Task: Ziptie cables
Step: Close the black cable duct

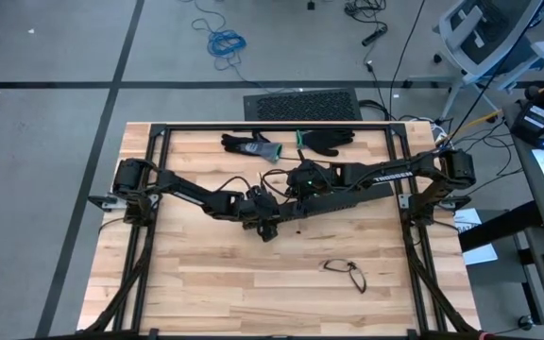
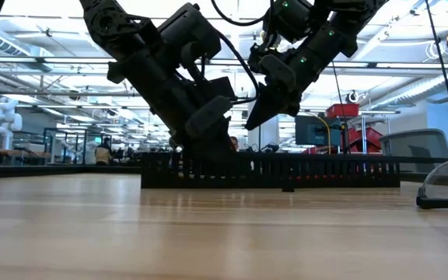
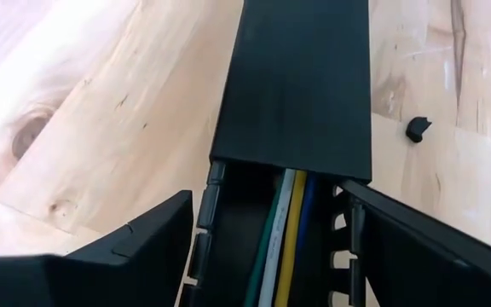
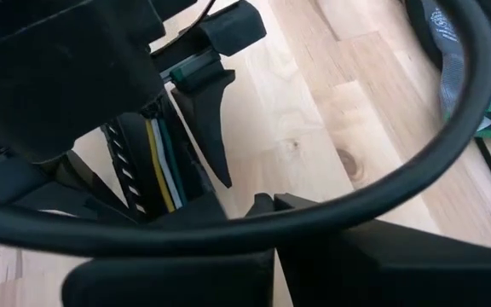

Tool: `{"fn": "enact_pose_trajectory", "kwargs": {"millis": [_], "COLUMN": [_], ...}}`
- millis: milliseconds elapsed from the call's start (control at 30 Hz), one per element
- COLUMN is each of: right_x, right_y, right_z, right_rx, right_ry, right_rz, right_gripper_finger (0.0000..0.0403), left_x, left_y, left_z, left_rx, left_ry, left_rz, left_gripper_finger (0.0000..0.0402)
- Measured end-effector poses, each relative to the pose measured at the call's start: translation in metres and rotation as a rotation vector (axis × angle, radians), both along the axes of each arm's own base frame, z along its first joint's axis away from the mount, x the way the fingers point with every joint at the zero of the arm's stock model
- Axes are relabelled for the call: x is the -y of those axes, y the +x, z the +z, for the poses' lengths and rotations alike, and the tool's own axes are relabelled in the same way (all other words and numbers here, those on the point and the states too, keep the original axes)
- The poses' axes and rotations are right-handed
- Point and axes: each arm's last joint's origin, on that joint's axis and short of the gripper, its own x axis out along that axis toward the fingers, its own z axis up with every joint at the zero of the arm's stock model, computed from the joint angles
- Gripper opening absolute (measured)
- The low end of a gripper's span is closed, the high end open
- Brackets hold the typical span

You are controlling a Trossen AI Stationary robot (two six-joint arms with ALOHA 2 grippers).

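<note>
Fingers of our left gripper straddle the duct, open over the cables; right fingers closed. Next we must grasp the cables.

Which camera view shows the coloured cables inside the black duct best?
The left wrist view: the cables lie in plain sight in the open black duct, green, white, yellow and blue. The right wrist view shows a short stretch of them between dark parts. The high and low views show only the duct.
</note>
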Motion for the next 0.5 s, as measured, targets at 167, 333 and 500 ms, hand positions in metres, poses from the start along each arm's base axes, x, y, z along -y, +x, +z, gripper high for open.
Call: {"fn": "enact_pose_trajectory", "kwargs": {"millis": [167,333,500], "right_x": [0.0,0.0,0.0], "right_y": [0.0001,0.0001,0.0001], "right_z": [0.0001,0.0001,0.0001], "right_rx": [0.001,0.001,0.001], "right_ry": [0.0,0.0,0.0], "right_rz": [-0.001,-0.001,-0.001], "right_gripper_finger": [0.0,0.0,0.0], "left_x": [-0.0002,-0.0005,-0.0009], "left_y": [0.0,0.0,-0.0002], "left_z": [0.0001,0.0001,0.0001], "left_rx": [-0.004,-0.009,-0.015], "left_ry": [0.021,0.05,0.077], "left_rz": [-0.013,-0.027,-0.032], "left_gripper_finger": [0.0294,0.0294,0.0294]}}
